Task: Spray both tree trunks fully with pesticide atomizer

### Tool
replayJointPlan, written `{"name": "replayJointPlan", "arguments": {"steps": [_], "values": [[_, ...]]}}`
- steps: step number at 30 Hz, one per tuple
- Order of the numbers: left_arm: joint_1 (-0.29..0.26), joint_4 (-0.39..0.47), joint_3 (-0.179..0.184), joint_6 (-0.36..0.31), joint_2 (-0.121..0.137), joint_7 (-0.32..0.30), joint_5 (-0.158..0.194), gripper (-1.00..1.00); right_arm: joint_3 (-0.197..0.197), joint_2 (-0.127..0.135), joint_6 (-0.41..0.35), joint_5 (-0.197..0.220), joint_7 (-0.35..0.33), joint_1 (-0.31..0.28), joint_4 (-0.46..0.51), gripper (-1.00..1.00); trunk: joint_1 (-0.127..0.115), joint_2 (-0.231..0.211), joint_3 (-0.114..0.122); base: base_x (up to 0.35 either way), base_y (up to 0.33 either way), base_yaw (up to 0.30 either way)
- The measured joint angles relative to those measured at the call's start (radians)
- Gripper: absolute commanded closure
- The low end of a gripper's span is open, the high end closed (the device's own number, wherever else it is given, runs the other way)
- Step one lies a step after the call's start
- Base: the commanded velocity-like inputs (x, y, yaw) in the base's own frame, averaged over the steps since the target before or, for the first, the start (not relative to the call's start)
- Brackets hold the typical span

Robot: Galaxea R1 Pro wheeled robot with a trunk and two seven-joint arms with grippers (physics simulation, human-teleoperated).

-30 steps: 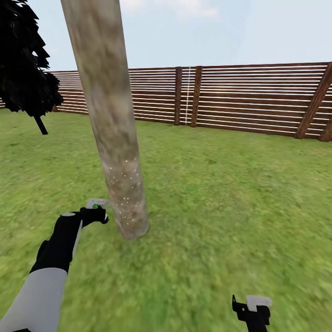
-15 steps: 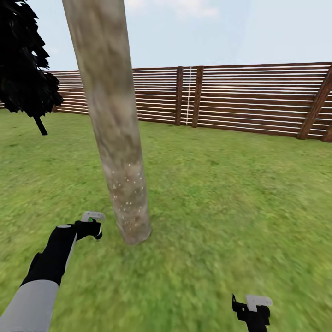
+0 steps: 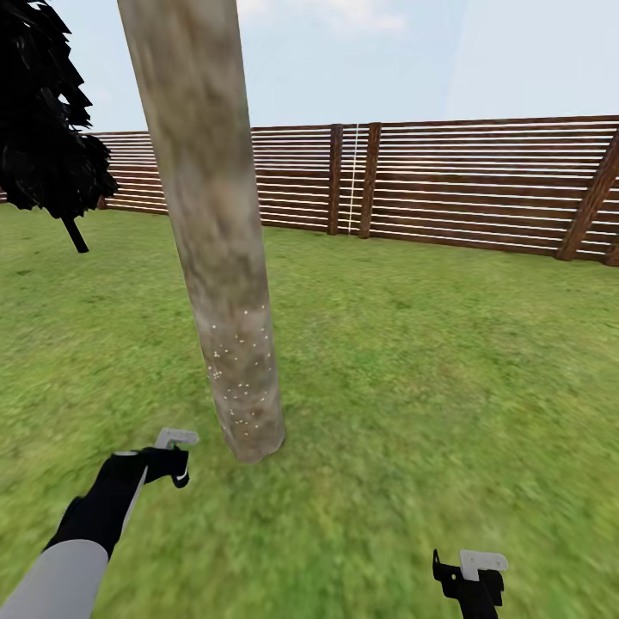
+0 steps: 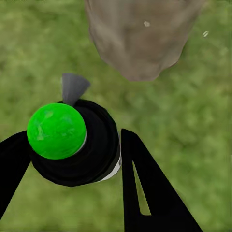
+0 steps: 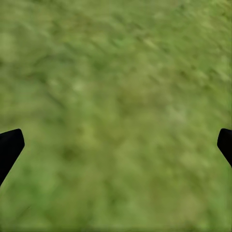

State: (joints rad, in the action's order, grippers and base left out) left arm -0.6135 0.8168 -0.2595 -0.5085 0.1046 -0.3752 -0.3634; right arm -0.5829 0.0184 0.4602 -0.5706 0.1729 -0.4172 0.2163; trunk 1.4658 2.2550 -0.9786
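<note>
Head view: a mottled grey-tan trunk [image 3: 222,258] rises from the lawn [image 3: 430,361] before a brown slat fence [image 3: 481,185], its lower part dotted with whitish pesticide specks [image 3: 239,378]. A near-black tree [image 3: 47,112] stands far left. The left gripper [image 3: 172,456] hangs low near the trunk's base, on its left side and apart from it, with a black and pale grey shape at its tip, too small to make out. The right gripper [image 3: 471,578] sits at the lower edge, over grass.

Left wrist view: the left gripper's black fingers [image 4: 145,188] close on either side of the atomizer [image 4: 77,145], a dark round body with a bright green top and a grey nozzle pointing toward the trunk's flared base [image 4: 140,38]. A couple of pale specks [image 4: 146,23] show on and beside the bark.

Right wrist view: the right gripper's fingertips [image 5: 10,145] stand wide apart at opposite edges, holding nothing, above blurred grass [image 5: 116,116].
</note>
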Motion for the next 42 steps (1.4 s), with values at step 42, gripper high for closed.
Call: {"name": "replayJointPlan", "arguments": {"steps": [42], "values": [[0.009,-0.257,-0.162,0.270,-0.040,0.157,0.004,1.00,0.000,-0.001,0.002,0.001,0.000,0.000,0.002,-1.00,0.000,0.000,0.000,0.006,-0.165,0.029]]}}
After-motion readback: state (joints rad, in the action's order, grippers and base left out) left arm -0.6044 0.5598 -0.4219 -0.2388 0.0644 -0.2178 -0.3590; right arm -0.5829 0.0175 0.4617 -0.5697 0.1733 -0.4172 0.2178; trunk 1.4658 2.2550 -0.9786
